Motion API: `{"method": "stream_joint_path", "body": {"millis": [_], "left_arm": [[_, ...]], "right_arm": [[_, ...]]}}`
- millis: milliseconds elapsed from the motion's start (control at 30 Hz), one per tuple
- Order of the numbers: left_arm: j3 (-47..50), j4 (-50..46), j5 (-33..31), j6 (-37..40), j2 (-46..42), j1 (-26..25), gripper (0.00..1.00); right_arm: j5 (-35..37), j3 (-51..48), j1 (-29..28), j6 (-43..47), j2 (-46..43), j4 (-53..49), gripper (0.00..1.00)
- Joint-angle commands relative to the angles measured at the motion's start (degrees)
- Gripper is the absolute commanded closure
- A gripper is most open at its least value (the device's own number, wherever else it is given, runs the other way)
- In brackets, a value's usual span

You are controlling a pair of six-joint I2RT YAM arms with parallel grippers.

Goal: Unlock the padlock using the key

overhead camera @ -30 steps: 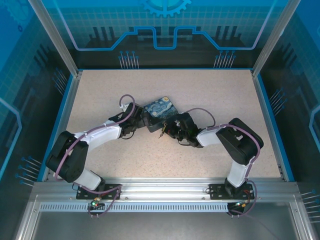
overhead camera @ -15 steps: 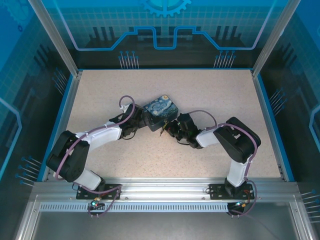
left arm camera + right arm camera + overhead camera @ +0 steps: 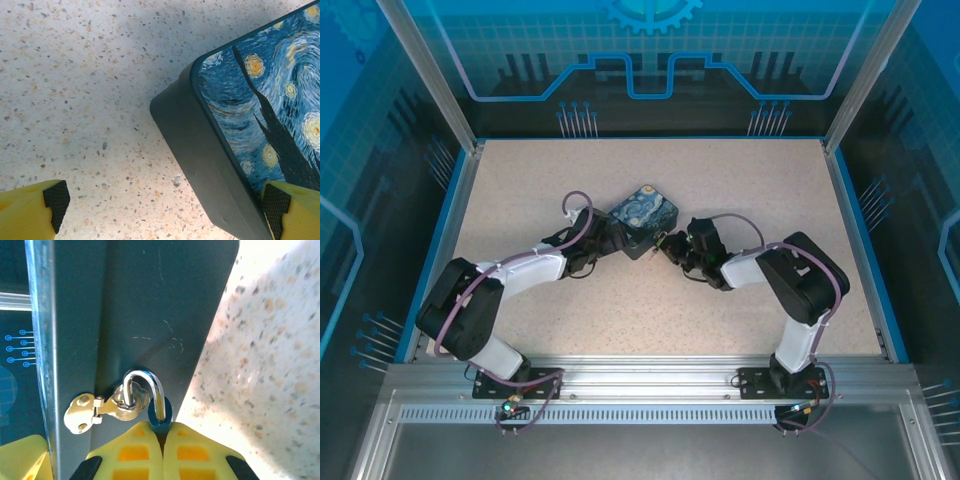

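Right wrist: looking at small padlock, shackle hooked through hasp on black side wall of starry-print box. Seeing right gripper clenched, tips butted up against padlock's blue body; cannot tell about any key pinched between them.

Top external: finding box near middle of table, padlock on its near-right side, right gripper just right of that, left gripper at box's near-left corner.

Left wrist: seeing left gripper released wide, one pad at box's black side, other pad well apart over bare table.

Risks, as judged:
- Without clamping box, risking sliding or spinning it leftward under any push or twist from right.
- Risking padlock swinging off line on loose hasp, then slipping, jamming or bending key.

Suggest closing left gripper on box first.
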State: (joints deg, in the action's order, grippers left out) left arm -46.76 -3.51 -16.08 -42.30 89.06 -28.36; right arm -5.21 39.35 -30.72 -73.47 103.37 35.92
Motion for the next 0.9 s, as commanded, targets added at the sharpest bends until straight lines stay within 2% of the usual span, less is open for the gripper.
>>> {"method": "stream_joint_path", "body": {"millis": [0,267,467,667,767,867], "left_arm": [[2.3,-9.2,0.0,0.6,3.0,0.0,0.01],[1.7,-9.6,-0.1,0.8,3.1,0.0,0.01],[1.1,-9.6,0.0,1.0,3.5,0.0,0.01],[0.4,-9.6,0.5,1.0,4.1,0.0,0.01],[0.4,-9.5,0.8,0.9,4.4,0.0,0.01],[0.4,-9.2,1.0,0.7,4.6,0.0,0.02]], "right_arm": [[0.8,-0.5,3.2,4.1,-1.9,-4.0,1.00],[-0.5,0.2,5.7,8.6,-2.7,-9.4,1.00],[1.4,4.5,6.1,16.7,-3.4,-22.9,1.00],[4.0,7.6,5.4,22.4,-2.9,-29.7,1.00],[6.1,7.8,4.5,22.3,-2.2,-29.9,1.00],[5.2,6.9,3.7,19.4,-0.6,-25.0,1.00]]}}
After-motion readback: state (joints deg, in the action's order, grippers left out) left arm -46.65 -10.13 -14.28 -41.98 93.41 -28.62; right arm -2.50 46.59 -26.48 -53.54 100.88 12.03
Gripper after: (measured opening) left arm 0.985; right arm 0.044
